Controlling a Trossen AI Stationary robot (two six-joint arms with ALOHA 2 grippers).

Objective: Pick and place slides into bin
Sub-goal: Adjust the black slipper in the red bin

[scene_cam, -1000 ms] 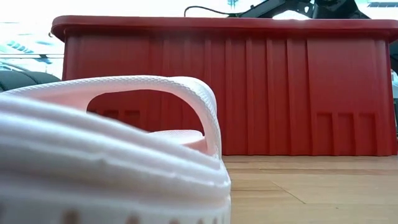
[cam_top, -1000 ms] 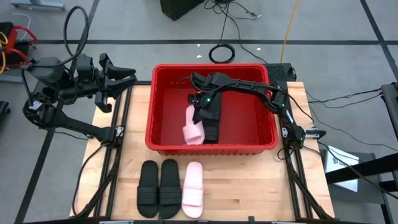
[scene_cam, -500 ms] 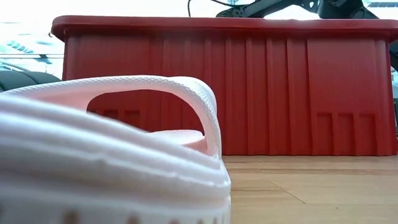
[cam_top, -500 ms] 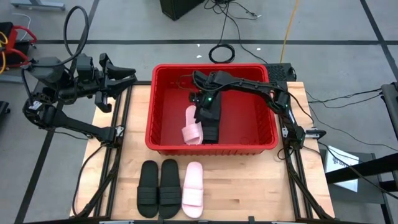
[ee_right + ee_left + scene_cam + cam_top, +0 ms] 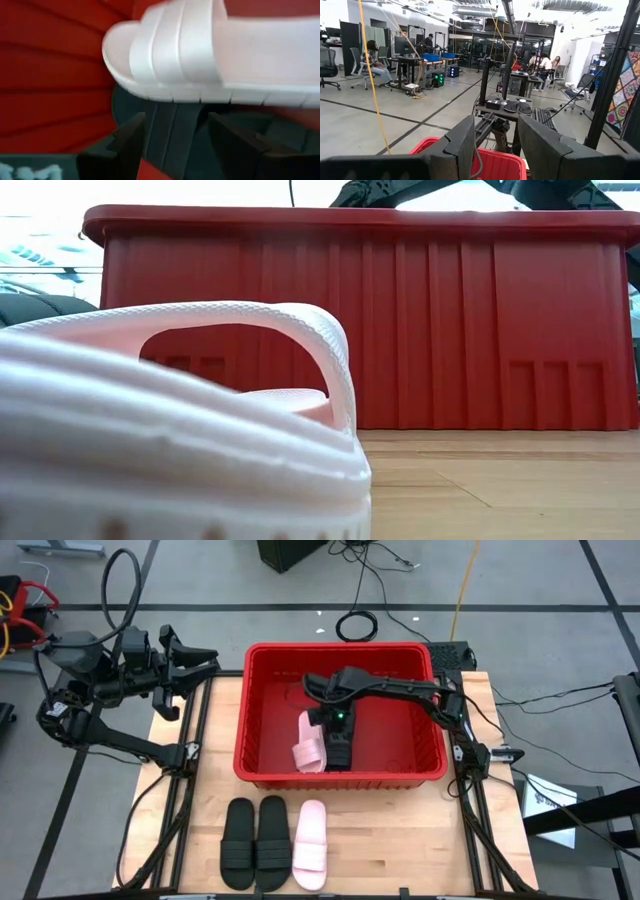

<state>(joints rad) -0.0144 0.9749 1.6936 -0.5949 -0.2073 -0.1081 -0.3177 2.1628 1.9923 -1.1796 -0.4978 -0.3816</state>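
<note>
My right gripper [image 5: 337,730] is inside the red bin [image 5: 340,648], pointing down and open. In the right wrist view its fingers [image 5: 131,145] stand on either side of the ribbed strap of a black slide [image 5: 172,132]. That black slide [image 5: 341,754] lies on the bin floor by the near wall. A pale pink slide [image 5: 309,746] lies beside it and shows right above it in the wrist view [image 5: 200,55]. Two black slides [image 5: 255,840] and one pale pink slide [image 5: 311,844] lie side by side near the table's front edge. My left gripper [image 5: 205,664] waits open at the far left, above the table. My right gripper's fingers flank the black slide's strap [image 5: 172,132] from above, lying across it. I cannot tell whether they touch it. The slide rests on the bin floor.
The bin fills the far middle of the table, and its wall [image 5: 360,330] stands tall in the low view behind the pink slide [image 5: 180,440] on the table. Bare wood lies to the right of the three slides. People and desks show in the room beyond.
My right gripper has shifted a little toward the table's near edge inside the bin, and its arm has risen somewhat above the bin's rim. The slides on the table have stayed where they were.
</note>
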